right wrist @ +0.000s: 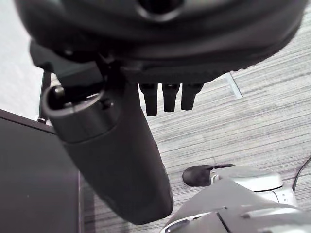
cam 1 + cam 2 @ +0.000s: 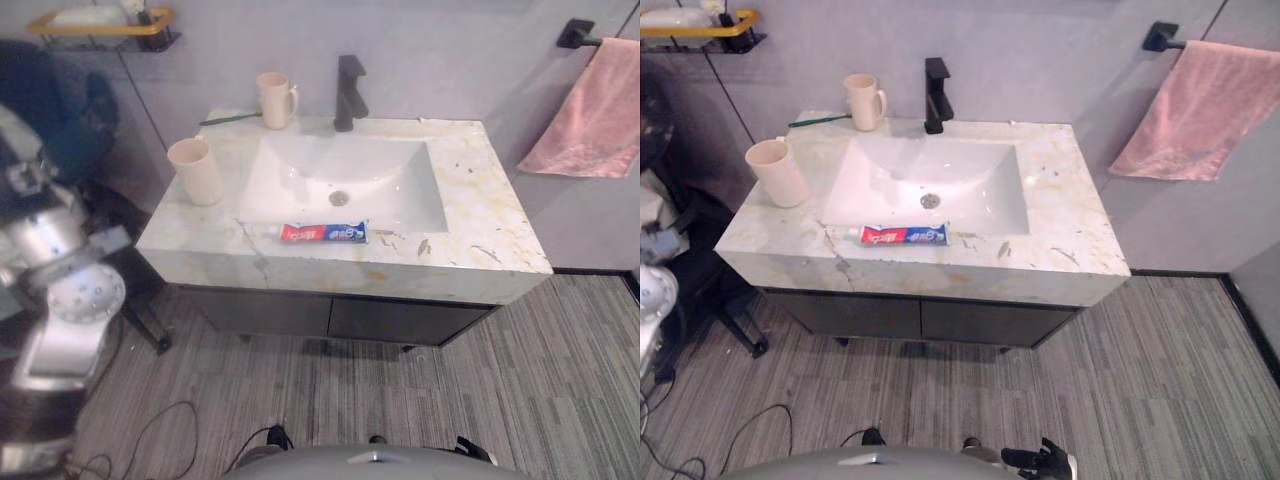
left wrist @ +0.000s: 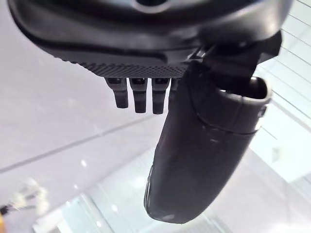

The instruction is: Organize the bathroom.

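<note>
Toothpaste tube (image 2: 323, 233) lies flat on the counter (image 2: 480, 215) at its front edge, just in front of the sink basin (image 2: 345, 180), red end toward my left, blue end toward my right. Nothing touches it. Two cream cups are on the counter: one cup with its handle turned to the back stands upright near the left edge beside the basin, and a mug with handle (image 2: 277, 100) stands upright at the back left, just left of the black faucet (image 2: 348, 93). A green toothbrush (image 2: 230, 118) lies flat at the back left corner, its end close to the mug; I cannot tell if they touch. The faucet sits at the back edge, centred behind the basin, whose drain (image 2: 339, 198) is visible in the middle. A pink towel (image 2: 592, 115) hangs from a black bar (image 2: 578, 37) on the wall to the right of the counter. A yellow-rimmed wall shelf (image 2: 100, 28) with a pale item on it is mounted up at the far left. Dark cabinet fronts (image 2: 330, 315) sit under the counter, grey striped floor (image 2: 540, 390) below.

My left hand (image 3: 194, 145) is in the left wrist view, fingers (image 3: 138, 99) straight, thumb extended, holding nothing, with a pale surface behind it. My right hand (image 1: 116, 160) is in the right wrist view, fingers (image 1: 170, 99) straight too, empty, over the floor beside a dark panel. Both are away from the counter.
</note>
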Motion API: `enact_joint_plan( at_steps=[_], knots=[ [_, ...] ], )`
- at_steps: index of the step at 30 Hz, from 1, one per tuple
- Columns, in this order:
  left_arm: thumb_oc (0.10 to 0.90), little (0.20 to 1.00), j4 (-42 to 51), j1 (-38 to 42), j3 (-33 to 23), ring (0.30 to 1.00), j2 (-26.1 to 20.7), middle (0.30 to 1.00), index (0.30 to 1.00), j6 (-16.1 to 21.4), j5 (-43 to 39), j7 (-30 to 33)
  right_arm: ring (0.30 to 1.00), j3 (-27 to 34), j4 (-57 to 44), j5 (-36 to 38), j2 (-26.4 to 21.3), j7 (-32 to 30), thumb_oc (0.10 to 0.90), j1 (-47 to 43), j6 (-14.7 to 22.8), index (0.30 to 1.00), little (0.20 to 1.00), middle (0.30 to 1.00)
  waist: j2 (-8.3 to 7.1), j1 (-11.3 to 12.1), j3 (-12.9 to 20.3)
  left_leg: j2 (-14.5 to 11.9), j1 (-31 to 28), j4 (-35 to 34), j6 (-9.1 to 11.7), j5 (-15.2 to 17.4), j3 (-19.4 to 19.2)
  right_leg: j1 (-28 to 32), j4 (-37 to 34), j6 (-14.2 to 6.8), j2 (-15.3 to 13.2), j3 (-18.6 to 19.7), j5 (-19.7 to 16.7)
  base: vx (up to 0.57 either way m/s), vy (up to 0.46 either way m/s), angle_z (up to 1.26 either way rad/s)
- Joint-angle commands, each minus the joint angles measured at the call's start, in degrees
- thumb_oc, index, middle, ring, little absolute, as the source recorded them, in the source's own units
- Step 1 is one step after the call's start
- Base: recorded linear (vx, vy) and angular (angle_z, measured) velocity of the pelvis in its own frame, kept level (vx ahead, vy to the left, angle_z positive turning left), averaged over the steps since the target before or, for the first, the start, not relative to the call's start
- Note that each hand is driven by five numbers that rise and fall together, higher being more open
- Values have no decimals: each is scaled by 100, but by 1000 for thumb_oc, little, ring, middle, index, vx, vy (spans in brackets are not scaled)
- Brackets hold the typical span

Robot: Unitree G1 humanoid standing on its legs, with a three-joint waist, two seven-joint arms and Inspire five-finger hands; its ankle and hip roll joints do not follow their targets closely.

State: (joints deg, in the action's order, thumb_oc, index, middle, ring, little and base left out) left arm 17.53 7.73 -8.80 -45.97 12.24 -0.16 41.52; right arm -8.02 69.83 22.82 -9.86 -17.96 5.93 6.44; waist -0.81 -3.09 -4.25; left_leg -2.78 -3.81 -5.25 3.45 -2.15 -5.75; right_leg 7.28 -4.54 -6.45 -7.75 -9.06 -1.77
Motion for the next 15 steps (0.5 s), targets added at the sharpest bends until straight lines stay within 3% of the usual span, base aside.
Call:
enact_joint_plan(
  at_steps=[1, 5, 8, 12, 15],
  knots=[
    [800, 900, 271, 1041, 136, 900, -876, 900, 900, -683, -892, -1780, 900, -132, 239, -265, -360, -14, 800, -456, -86, 900, 900, 900, 202, -4, 191, -110, -339, 25, -140, 370, -303, -201, 174, -199, 78, 98, -41, 9, 30, -18],
    [800, 900, 63, 1584, 431, 900, -1433, 900, 900, -1003, -1422, -2560, 900, -179, 244, -290, -429, 39, 800, -564, -206, 900, 900, 900, 268, -39, 245, -104, -391, 25, -129, 381, -364, -152, 137, -222, 82, 132, -45, 7, 14, -5],
    [800, 900, -361, 2086, 933, 900, -1742, 900, 900, -1353, -1567, -3561, 900, -233, 265, -324, -495, 64, 800, -657, -271, 900, 900, 900, 361, -110, 281, -82, -434, 25, -134, 378, -396, -125, 102, -220, 118, 221, -55, 14, 32, -9],
    [800, 900, -1207, 2645, 1758, 900, -2019, 900, 900, -1119, -1422, -4786, 900, -261, 275, -471, -592, 107, 800, -722, -388, 900, 900, 900, 440, -191, 318, -53, -473, 25, -157, 397, -472, -117, 57, -242, 128, 299, -89, 9, 47, -10],
    [800, 900, -1561, 2975, 2329, 900, -2041, 900, 900, -1032, -1269, -5182, 900, -247, 320, -559, -645, 149, 800, -759, -408, 900, 900, 900, 476, -217, 335, -37, -487, 25, -175, 411, -500, -117, 42, -245, 141, 324, -97, 16, 38, -17]
  ],
)
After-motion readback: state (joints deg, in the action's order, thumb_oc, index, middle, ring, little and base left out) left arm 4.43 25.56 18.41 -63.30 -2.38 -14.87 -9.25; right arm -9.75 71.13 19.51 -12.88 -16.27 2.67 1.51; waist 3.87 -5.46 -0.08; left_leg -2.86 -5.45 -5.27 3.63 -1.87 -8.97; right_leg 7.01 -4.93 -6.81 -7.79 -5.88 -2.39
